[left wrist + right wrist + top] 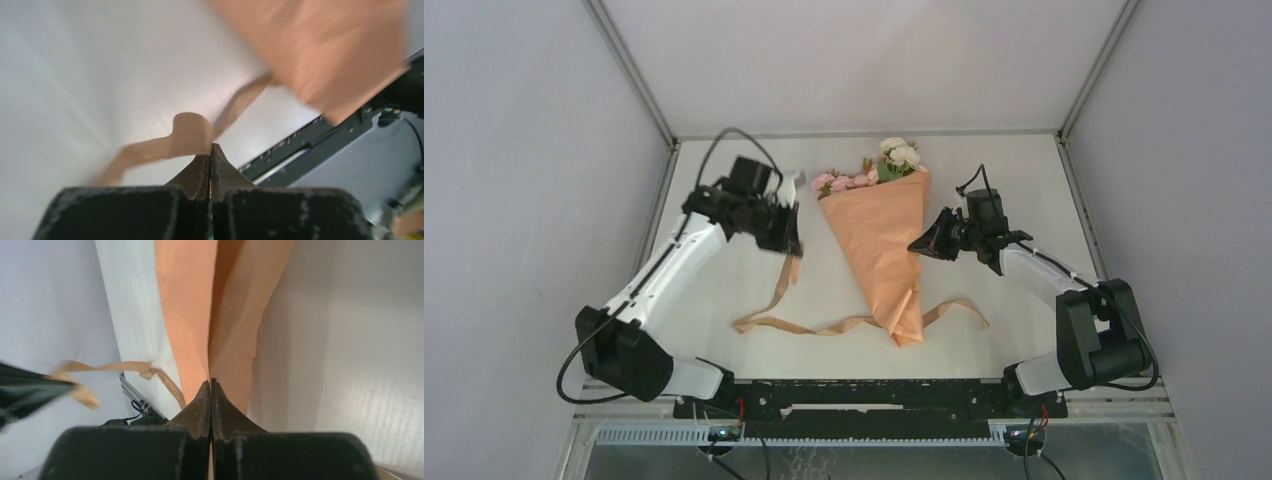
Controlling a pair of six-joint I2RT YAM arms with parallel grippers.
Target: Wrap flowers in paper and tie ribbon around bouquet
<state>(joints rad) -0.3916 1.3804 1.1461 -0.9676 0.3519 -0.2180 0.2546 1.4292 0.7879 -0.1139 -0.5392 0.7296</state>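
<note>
Left gripper [790, 246] first: jaws pressed together on the ribbon [824, 326], pinching its left end up off the table [724, 290]. From that pinch the strip drops toward the near edge and runs rightward along the table. It slips under the narrow end of the bouquet [884, 240] and comes out beyond it as a short free tail.

The bouquet lies with its long axis running far to near. The flowers [894, 155] are at the far end, and the tip points at the arm bases, leaning a touch right.

Over to the right gripper [919, 243]: jaws closed tight, tips at the paper [874, 270] on the cone's right edge, about halfway along. Whether a fold is caught, I cannot tell. That free tail lies nearward of this claw, on its own side, so the right arm looks closer to it. Crossing the two ends over the cone looks like the job ahead.
</note>
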